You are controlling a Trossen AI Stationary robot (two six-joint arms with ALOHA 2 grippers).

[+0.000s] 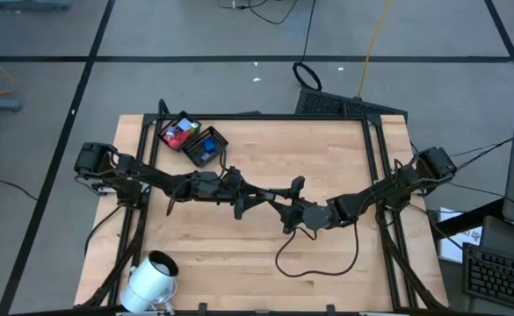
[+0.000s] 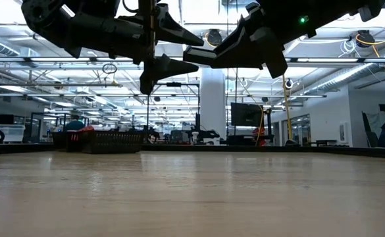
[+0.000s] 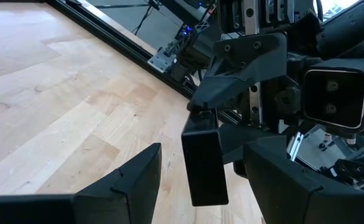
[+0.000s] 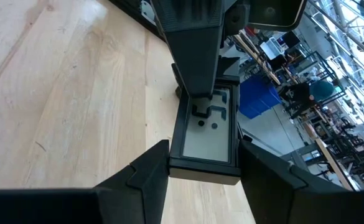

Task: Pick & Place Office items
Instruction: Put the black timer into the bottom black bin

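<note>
The dark item (image 3: 203, 165) hangs mid-frame above the table's centre with its long axis upright, apparently pinched by the right gripper (image 4: 205, 146), while the left gripper (image 3: 203, 149) gapes around its lower end without touching, and the tray (image 1: 170, 145) sits upper left.

Wooden desk (image 1: 327, 167) under black frame. Black compartmented tray (image 1: 193, 139) sitting at far left corner. White cylinder (image 1: 151, 279) lying near left front edge. Black cable (image 1: 314, 263) looping mid-desk.
</note>
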